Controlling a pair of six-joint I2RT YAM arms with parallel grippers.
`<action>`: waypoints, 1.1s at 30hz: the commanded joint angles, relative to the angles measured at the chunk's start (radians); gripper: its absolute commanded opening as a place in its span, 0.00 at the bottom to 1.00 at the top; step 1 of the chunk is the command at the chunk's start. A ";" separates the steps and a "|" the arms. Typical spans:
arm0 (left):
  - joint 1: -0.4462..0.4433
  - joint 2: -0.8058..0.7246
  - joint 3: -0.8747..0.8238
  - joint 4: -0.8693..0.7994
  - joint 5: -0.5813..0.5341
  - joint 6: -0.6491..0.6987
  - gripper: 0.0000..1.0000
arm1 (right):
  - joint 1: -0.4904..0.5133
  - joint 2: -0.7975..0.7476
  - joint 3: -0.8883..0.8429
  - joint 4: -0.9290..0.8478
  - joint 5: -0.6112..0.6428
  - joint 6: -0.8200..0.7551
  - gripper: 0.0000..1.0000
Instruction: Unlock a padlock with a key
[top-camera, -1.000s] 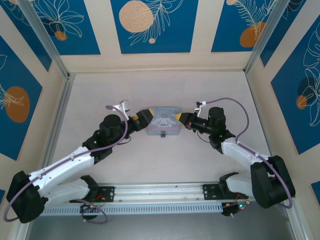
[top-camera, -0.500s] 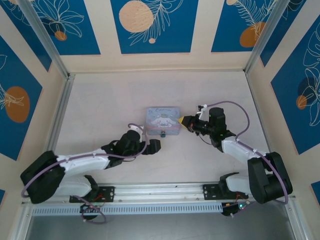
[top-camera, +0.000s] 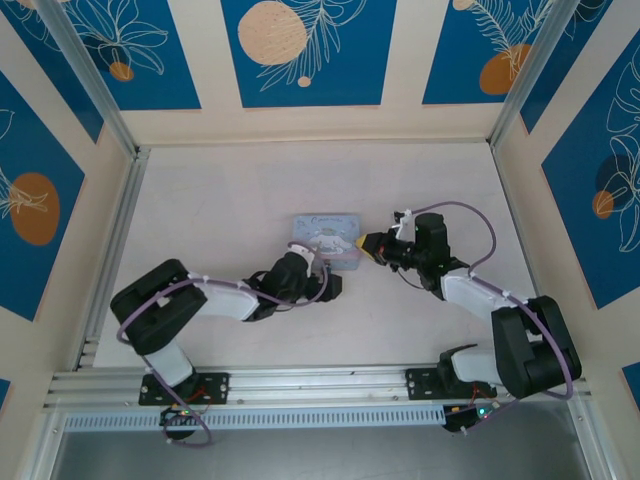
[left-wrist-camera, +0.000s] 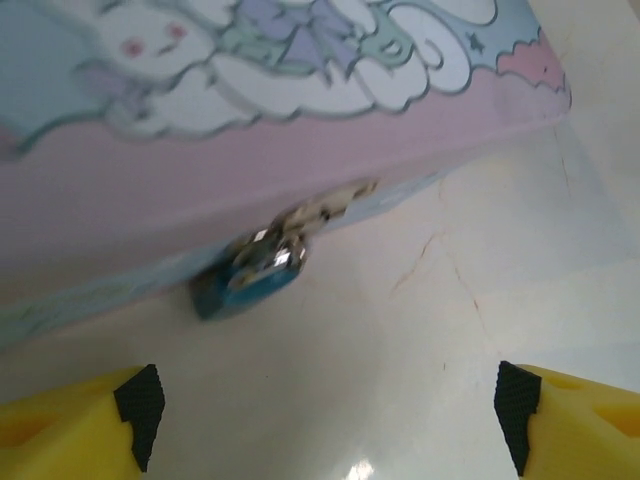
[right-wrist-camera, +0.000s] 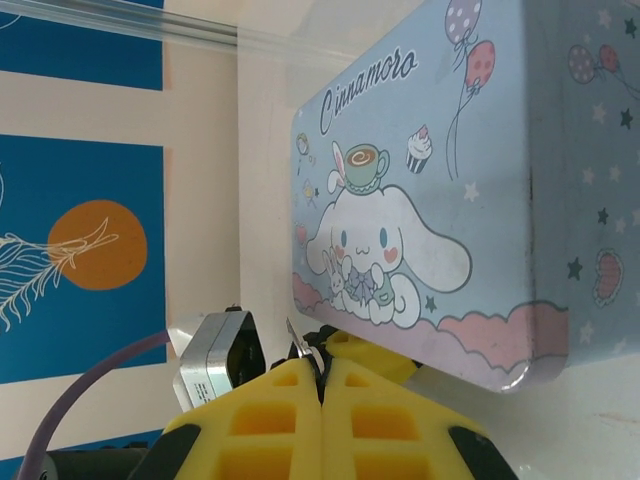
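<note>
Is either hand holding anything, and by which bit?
The right hand pinches the key; just a thin tip pokes out, so the held part is hidden. The left hand is open, holding nothing.

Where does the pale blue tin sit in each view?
Top external: the tin at table centre.
Left wrist: across the top, the padlock at its lower edge.
Right wrist: upper right, lid facing the camera.
Shared landmark: the cartoon picture on its lid.

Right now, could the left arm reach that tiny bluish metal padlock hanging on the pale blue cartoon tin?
Probably yes. The left gripper is open, facing the tiny bluish metal padlock, which hangs from the front of the pale blue cartoon tin. Bare table lies between them.
</note>
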 joint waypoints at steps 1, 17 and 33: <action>-0.003 0.061 0.063 0.059 -0.026 0.042 0.86 | 0.004 0.027 0.036 -0.003 -0.004 -0.021 0.00; 0.005 0.153 0.090 0.076 -0.069 0.057 0.83 | -0.032 0.177 0.077 0.065 -0.045 0.000 0.00; 0.028 0.205 0.061 0.439 0.043 -0.193 0.72 | -0.040 0.281 0.089 0.143 -0.062 0.025 0.00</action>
